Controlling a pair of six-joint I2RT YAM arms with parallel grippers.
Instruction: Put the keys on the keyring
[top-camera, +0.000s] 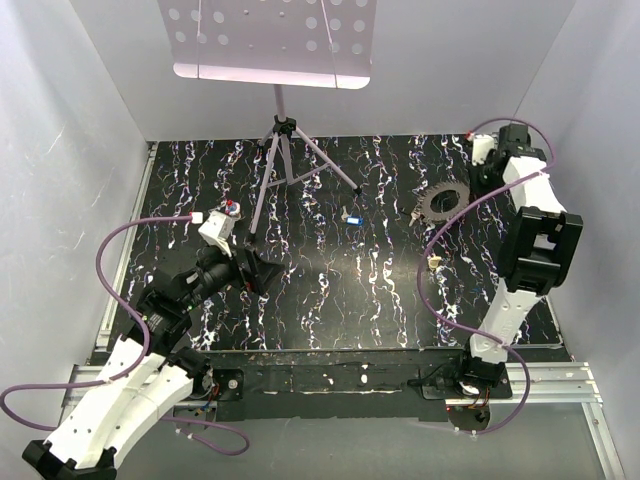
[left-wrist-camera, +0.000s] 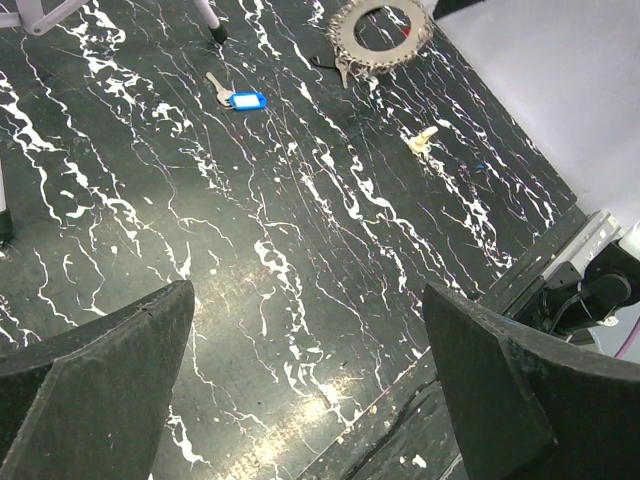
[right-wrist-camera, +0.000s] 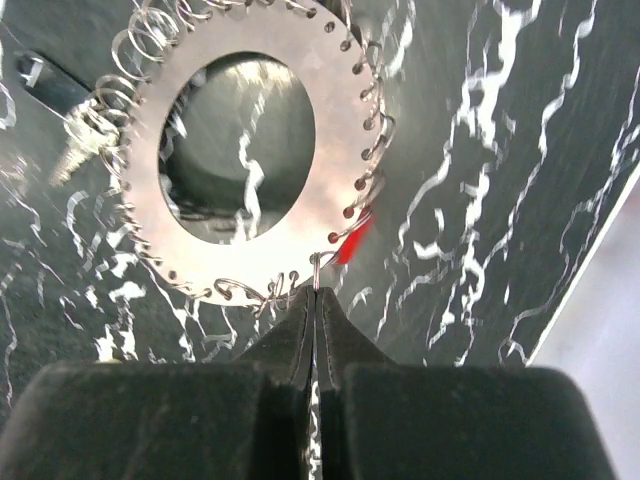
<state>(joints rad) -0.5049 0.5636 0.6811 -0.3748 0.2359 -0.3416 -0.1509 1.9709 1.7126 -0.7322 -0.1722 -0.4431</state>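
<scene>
Your right end effector (right-wrist-camera: 315, 305), pinched together, meets the rim of the keyring (right-wrist-camera: 338, 130); your left end effector (left-wrist-camera: 308, 295) gapes apart.

Silver keyring (right-wrist-camera: 340, 120); blue key (left-wrist-camera: 247, 101); black table (top-camera: 380, 300) (white-veined)

Left arm (top-camera: 130, 400) and right arm (top-camera: 503, 310) wear the same livery: white moulded shells over black joint housings. A purple cable (top-camera: 100, 260) loops off the left arm, and a second purple cable (top-camera: 421, 275) trails from the right. The left gripper (left-wrist-camera: 308, 290) has broad, matte black, wedge-shaped fingers (left-wrist-camera: 100, 380) with scuffed edges. The right gripper (right-wrist-camera: 315, 298) has black fingers tapering to thin tips.
</scene>
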